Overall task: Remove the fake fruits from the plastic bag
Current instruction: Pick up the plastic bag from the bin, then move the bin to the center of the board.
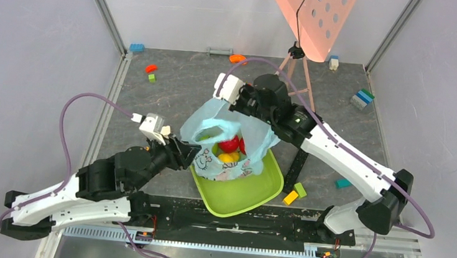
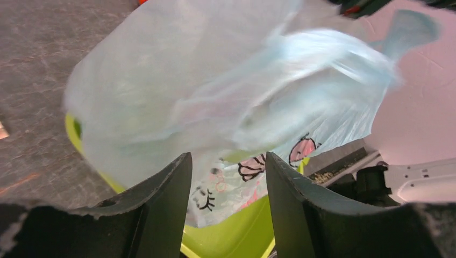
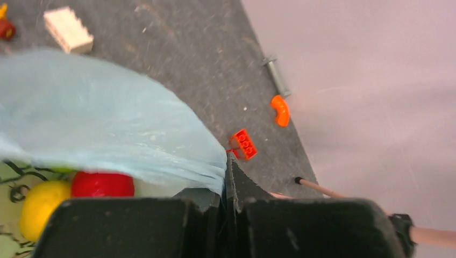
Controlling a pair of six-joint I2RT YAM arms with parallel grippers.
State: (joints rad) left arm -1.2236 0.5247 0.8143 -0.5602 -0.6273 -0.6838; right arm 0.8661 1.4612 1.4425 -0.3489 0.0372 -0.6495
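The light-blue plastic bag stands with its mouth open in the lime-green tub. Inside it show a red fruit, a yellow one and a bit of green. My right gripper is at the bag's far rim. In the right wrist view this gripper is shut on the bag's edge, with the red fruit and yellow fruit below the film. My left gripper is at the bag's left side. Its jaws stand apart, the printed bag just beyond them.
A pink perforated panel on a tripod stands at the back right of the bag. Toy blocks lie scattered: blue, red, orange, a stack, teal, and a green and a yellow one beside the tub.
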